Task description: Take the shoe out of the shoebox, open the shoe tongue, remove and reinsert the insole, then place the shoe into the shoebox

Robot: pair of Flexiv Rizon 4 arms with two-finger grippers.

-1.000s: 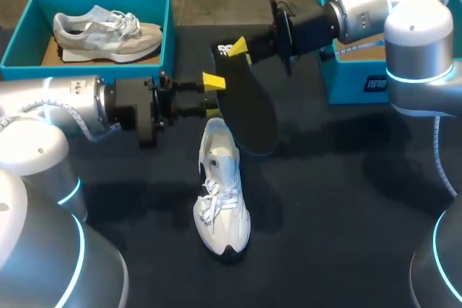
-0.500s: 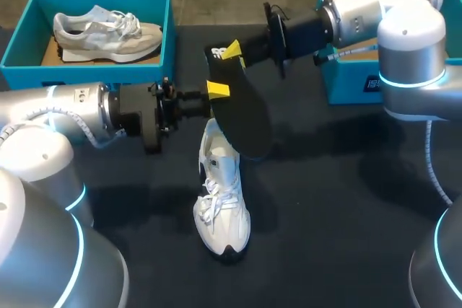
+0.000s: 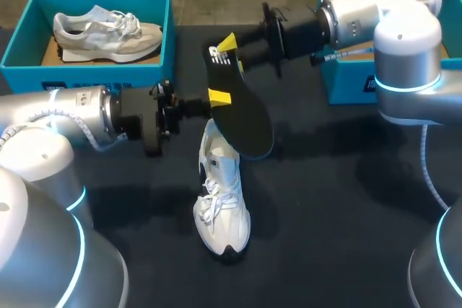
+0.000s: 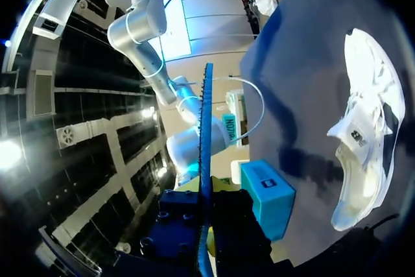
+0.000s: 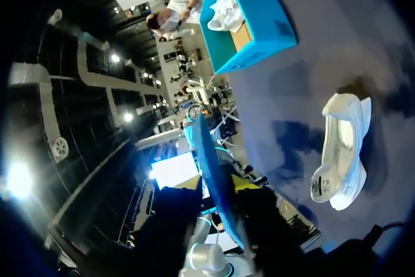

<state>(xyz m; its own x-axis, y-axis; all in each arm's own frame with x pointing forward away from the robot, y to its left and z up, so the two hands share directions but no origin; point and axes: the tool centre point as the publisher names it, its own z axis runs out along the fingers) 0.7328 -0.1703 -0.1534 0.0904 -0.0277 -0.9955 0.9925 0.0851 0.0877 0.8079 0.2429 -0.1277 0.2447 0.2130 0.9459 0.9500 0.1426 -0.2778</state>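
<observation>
Insole [image 3: 242, 113] is out of the shoe and in the air, tilted, its lower toe end just above the heel opening of the shoe [image 3: 222, 196]. The shoe lies on the table [image 3: 339, 200], sole down, toe towards us, tongue pulled up.

Right gripper [image 3: 229, 45] is clamped on the insole's raised heel end, a yellow tip showing on the upper face. Left gripper [image 3: 216, 102] is at the insole's long edge about midway down; it has closed on it. Both wrist views show the insole edge-on [image 4: 205, 128] [image 5: 211, 160], running straight out from each gripper, with the shoe [image 4: 366, 134] [image 5: 340, 154] off to one side on the table.

Left shoebox [image 3: 86, 70] holds a second shoe [image 3: 108, 30]. Right shoebox [image 3: 346, 81] sits behind the right arm, its contents hidden.

Handling, as we judge it:
- The insole looks thin, light and flexible. It holds a gentle curve here, but held by one end it would likely droop or twist.
- A grip on the heel end steers it well. A second hold mid-edge would keep the toe from flapping on the way in.
- Toe should go in first, through the open throat. The foam may buckle if pushed against the tongue or lining.
- The shoe is light and unrestrained, and may slide on the table when pressed.
</observation>
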